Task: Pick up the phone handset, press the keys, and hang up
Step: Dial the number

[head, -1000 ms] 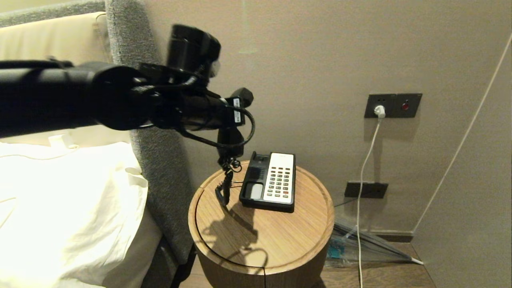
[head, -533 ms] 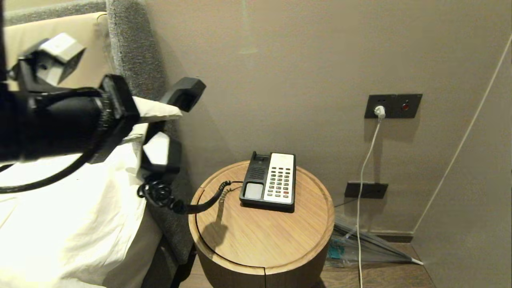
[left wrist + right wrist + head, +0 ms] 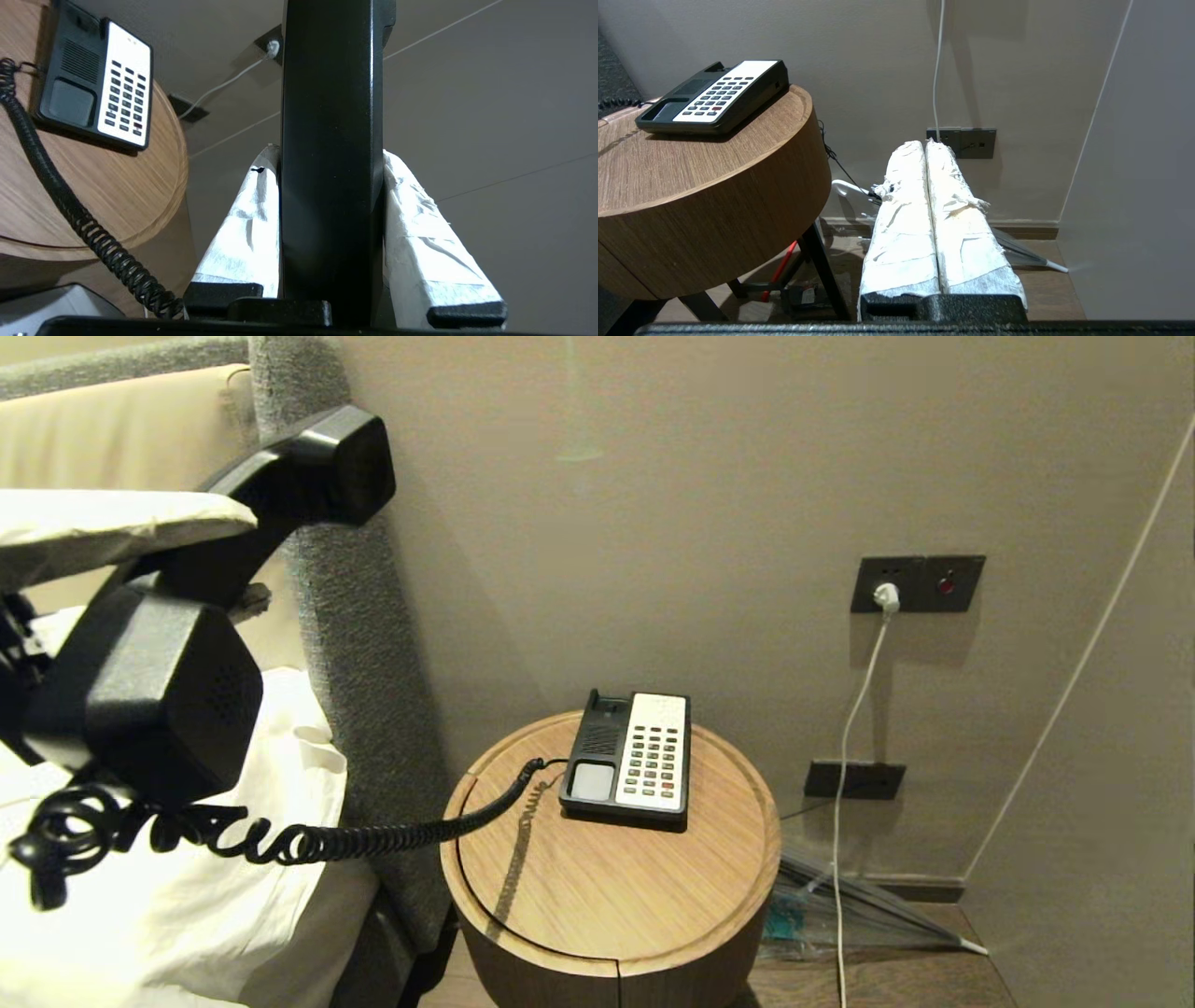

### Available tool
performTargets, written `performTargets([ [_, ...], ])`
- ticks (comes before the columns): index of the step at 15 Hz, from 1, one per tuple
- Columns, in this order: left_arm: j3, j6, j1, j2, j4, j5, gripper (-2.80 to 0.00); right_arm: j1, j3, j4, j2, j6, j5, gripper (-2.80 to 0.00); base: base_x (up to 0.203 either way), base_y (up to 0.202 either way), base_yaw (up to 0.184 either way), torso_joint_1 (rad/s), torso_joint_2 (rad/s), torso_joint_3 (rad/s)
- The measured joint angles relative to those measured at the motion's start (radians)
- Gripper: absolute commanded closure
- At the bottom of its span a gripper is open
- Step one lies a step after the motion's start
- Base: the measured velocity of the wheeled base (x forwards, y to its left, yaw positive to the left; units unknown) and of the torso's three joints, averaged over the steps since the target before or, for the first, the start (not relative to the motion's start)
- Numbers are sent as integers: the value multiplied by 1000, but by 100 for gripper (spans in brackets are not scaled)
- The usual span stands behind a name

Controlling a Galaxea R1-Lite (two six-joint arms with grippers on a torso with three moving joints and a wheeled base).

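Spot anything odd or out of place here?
Only the long black plastic handset: off its black-and-cream base, clamped in the left gripper over the bed, black coiled cord stretched off the round wooden table.

This looks like a hotel bedroom. A padded grey headboard [image 3: 359, 644] and white pillows [image 3: 187, 896] stand at the left, just beside a round wooden bedside table [image 3: 607, 887] carrying a corded desk phone [image 3: 627, 761]. On the plain beige wall sits a dark socket panel [image 3: 917, 582] with a white charger cable [image 3: 854, 728].
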State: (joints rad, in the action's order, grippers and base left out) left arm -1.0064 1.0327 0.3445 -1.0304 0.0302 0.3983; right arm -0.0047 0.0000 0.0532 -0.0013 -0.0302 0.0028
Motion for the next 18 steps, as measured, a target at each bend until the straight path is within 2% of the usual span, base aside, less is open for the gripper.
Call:
performTargets([
  [2,7,-41,-3,8,7,-3,0,0,0,0,0,0,0,0,0,0,0,0,0,0],
  [4,11,-122,-24,-1,17,-4,0,0,0,0,0,0,0,0,0,0,0,0,0,0],
  [6,11,-176,-64,-29,82,-5,0,0,0,0,0,0,0,0,0,0,0,0,0,0],
  [9,-4,-189,-139,-77,192,0,0,0,0,0,0,0,0,0,0,0,0,0,0,0],
  [15,-22,-192,-183,-64,207,5,0,0,0,0,0,0,0,0,0,0,0,0,0,0],
  [18,10,-185,-205,-50,244,59,0,0,0,0,0,0,0,0,0,0,0,0,0,0],
])
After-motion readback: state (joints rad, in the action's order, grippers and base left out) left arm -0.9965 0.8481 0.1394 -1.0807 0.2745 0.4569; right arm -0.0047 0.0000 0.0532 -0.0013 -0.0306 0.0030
